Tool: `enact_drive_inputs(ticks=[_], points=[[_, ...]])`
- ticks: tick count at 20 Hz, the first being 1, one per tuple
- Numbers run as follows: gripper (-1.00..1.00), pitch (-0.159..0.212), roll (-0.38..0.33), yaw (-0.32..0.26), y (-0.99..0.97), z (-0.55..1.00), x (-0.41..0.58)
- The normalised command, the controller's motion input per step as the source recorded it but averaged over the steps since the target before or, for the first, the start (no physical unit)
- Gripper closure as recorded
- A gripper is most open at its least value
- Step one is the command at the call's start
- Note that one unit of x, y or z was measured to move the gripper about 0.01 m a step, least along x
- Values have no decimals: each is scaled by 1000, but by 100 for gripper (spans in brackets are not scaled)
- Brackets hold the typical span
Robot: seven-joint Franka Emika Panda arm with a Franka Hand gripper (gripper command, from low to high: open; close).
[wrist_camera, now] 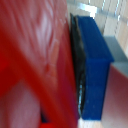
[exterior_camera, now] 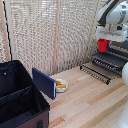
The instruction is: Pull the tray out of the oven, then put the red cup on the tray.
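A wooden table [exterior_camera: 85, 100] stands before a pale slatted screen [exterior_camera: 50, 35]. At the exterior view's right, 1 white robot arm [exterior_camera: 114, 20] holds the red cup [exterior_camera: 102, 45] in its gripper [exterior_camera: 103, 41], above the tray [exterior_camera: 107, 61], which sits pulled out over the open door panel [exterior_camera: 95, 73]. 1 large black case [exterior_camera: 20, 97] fills the lower left. Beside it leans 1 blue panel [exterior_camera: 44, 82], with a white bowl [exterior_camera: 61, 85] of yellow food just behind.
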Motion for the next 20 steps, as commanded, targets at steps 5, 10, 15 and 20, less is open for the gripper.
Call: enact_drive_inputs(ticks=[5,10,15,20], points=[[100,-39,60,-117,-593,-62,59],[100,-22,6,-167,-183,-99,82],[-100,-11,-2,-93,-42,-78,53],[-100,0,-29,-81,-11,-11,35]])
